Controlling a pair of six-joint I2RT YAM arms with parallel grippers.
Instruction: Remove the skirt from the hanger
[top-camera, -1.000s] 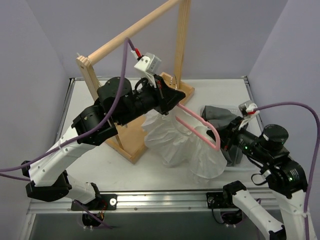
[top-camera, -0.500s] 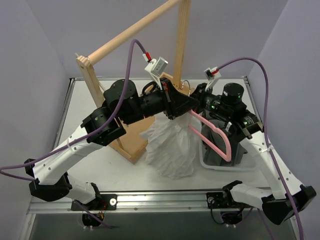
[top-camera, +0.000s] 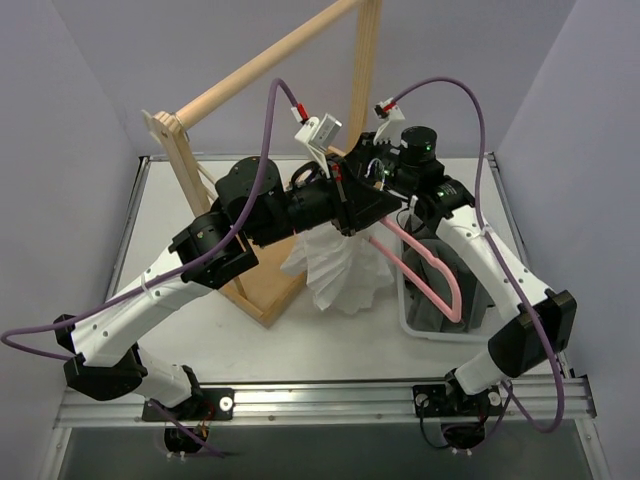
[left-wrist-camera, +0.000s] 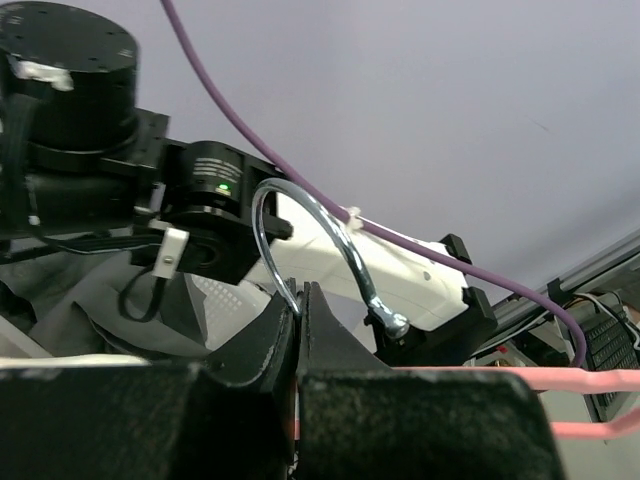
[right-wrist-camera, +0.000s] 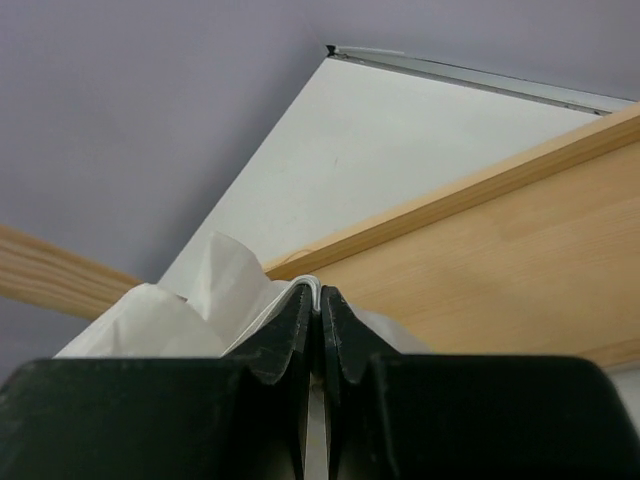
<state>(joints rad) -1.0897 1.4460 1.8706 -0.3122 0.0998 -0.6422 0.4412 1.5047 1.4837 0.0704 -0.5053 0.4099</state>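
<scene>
The right pincer (right-wrist-camera: 318, 298) has swung from lower right up to centre frame and now pinches a fold of the skirt (top-camera: 340, 270), which hangs bunched mid-frame. The left pincer (left-wrist-camera: 299, 300) stays clamped at the neck of the hanger (top-camera: 432, 272). Pulling the cloth free looks next.

I get a bright, even overhead view, sharp across the frame, with only soft, faint shadows on the white counter (top-camera: 250, 345). In the wrist views the left tool (left-wrist-camera: 300, 300) and right tool (right-wrist-camera: 318, 298) loom close, dark and blurred. The chrome hook (left-wrist-camera: 352, 258) shows thin glare.
</scene>
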